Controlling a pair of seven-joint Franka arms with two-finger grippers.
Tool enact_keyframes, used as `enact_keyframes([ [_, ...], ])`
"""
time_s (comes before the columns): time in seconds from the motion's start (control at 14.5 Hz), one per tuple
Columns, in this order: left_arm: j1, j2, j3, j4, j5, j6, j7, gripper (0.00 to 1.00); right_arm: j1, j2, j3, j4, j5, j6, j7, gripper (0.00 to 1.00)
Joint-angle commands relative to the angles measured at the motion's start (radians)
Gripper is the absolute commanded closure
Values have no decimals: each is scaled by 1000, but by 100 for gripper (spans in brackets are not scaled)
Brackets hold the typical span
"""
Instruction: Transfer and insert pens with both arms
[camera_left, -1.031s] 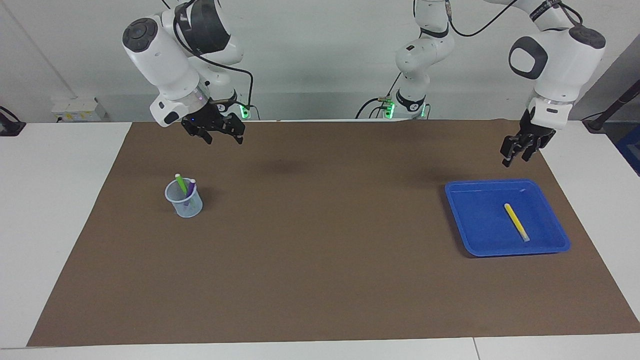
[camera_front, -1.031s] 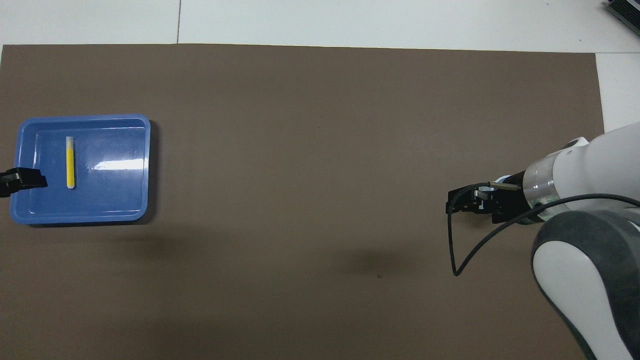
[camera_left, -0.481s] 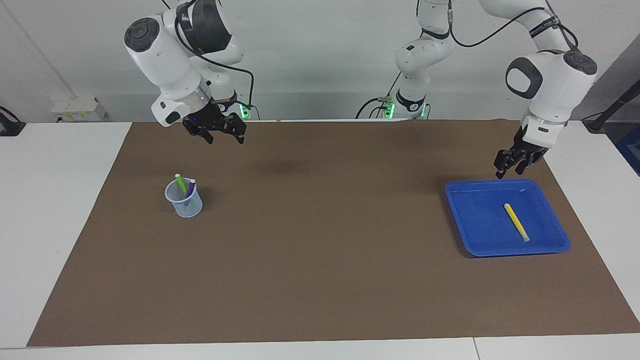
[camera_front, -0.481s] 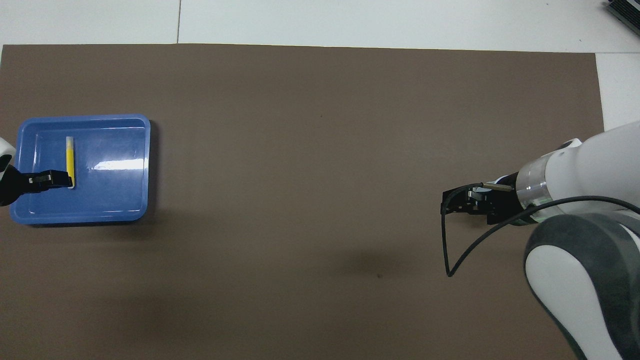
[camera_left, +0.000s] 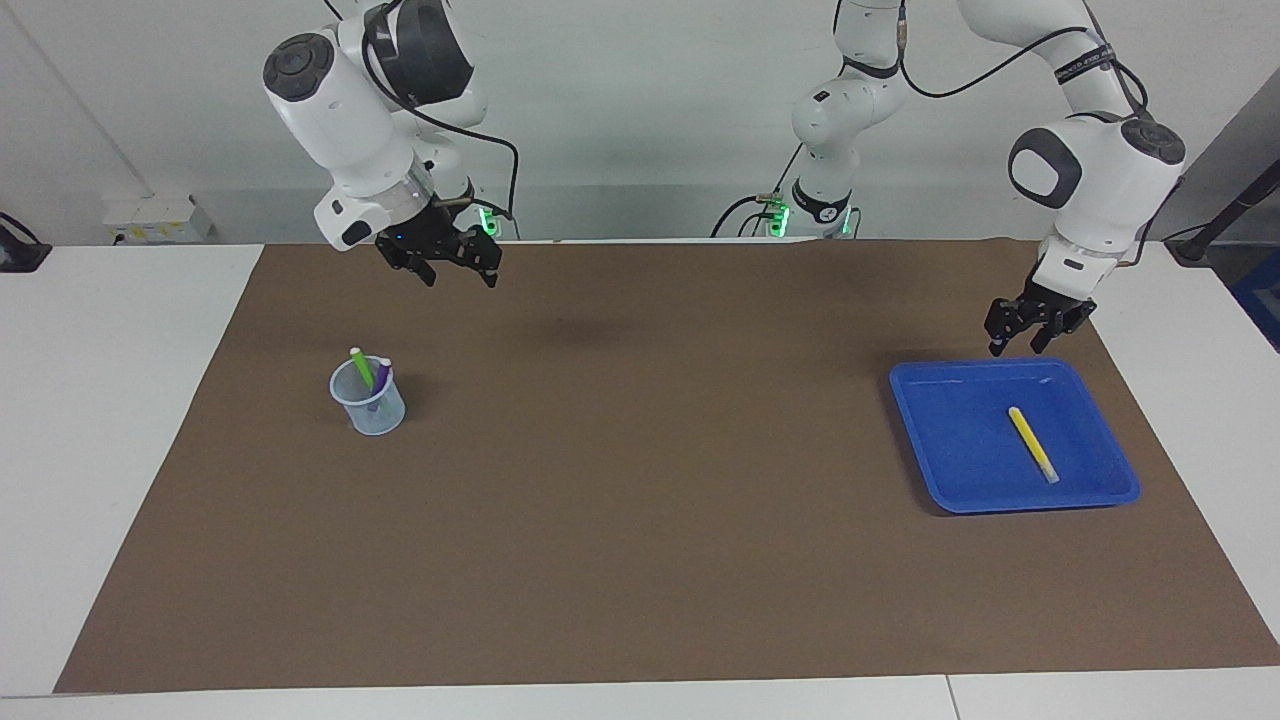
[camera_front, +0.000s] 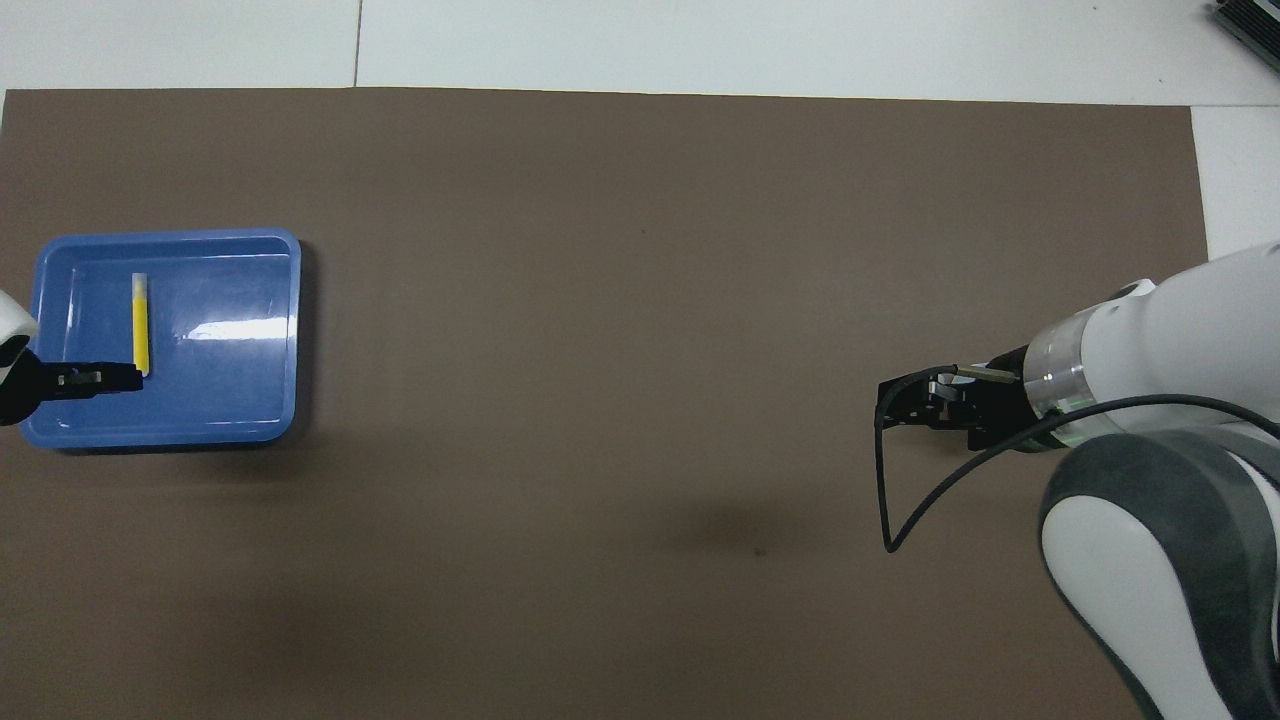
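A yellow pen (camera_left: 1032, 444) (camera_front: 140, 325) lies flat in the blue tray (camera_left: 940, 470) (camera_front: 250, 400) toward the left arm's end of the table. My left gripper (camera_left: 1013, 345) (camera_front: 118, 378) hangs open and empty above the tray's rim nearest the robots, close to the pen's near end. A green pen (camera_left: 361, 366) and a purple pen (camera_left: 381, 372) stand in a clear cup (camera_left: 370, 410) toward the right arm's end. My right gripper (camera_left: 460, 280) (camera_front: 905, 405) is open and empty, raised above the mat between the cup and the robots. In the overhead view the right arm hides the cup.
A brown mat (camera_left: 640, 480) covers most of the white table (camera_left: 110, 400). A black cable (camera_front: 890, 500) loops down from the right wrist. Besides the tray and the cup nothing stands on the mat.
My left gripper has lowered over the tray's near rim. My right gripper has drifted slightly toward the table's middle. The pens have not moved.
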Motion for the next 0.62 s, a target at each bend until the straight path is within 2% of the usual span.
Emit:
enact_keyframes([
  [0.0,21,-20,-4,-60,-6,72,51,32,-2,-2,1,-2,26,14,16,0],
  [0.27,22,20,-4,-66,-6,164,63,32,-1,-2,1,-3,26,22,16,0],
  [0.55,24,80,-2,-25,-6,184,65,32,-1,-2,1,-7,26,26,16,0],
])
